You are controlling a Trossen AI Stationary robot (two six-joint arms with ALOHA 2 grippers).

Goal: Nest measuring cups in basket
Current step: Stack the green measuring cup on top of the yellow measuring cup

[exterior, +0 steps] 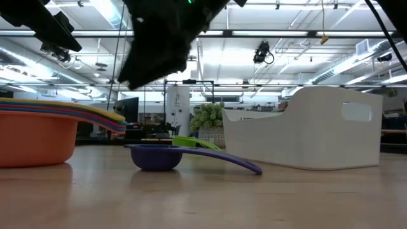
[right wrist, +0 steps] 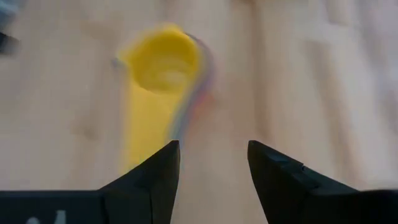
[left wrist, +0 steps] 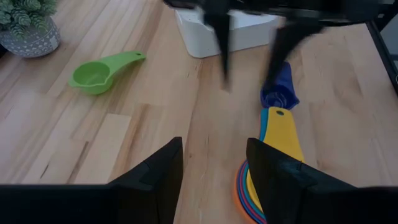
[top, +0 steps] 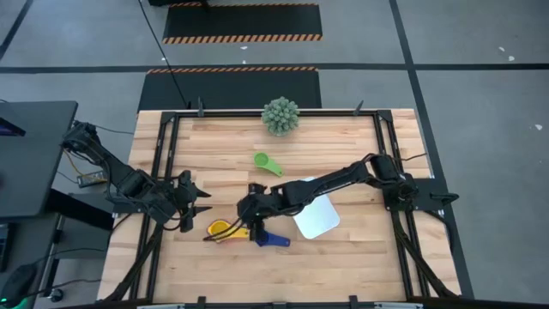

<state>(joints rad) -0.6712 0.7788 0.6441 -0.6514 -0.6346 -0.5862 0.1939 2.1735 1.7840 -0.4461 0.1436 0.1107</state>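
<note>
Near the worktop's front edge lies the nested stack of measuring cups (top: 221,229), yellow on top, with the dark blue cup (top: 273,239) just beside its handle end. The right gripper (top: 249,209) hangs above the stack, fingers spread and empty — the yellow bowl lies just ahead of the tips. The left gripper (top: 199,199), fingers parted around nothing, waits towards the left edge. Farther back sit the white basket (top: 316,215) and — nearer the far edge — a green cup (top: 267,162).

One camera is looking straight down on the counter (top: 343,137); another is peering level across it. The right wrist camera is viewing the yellow cup (right wrist: 163,59) closely.
</note>
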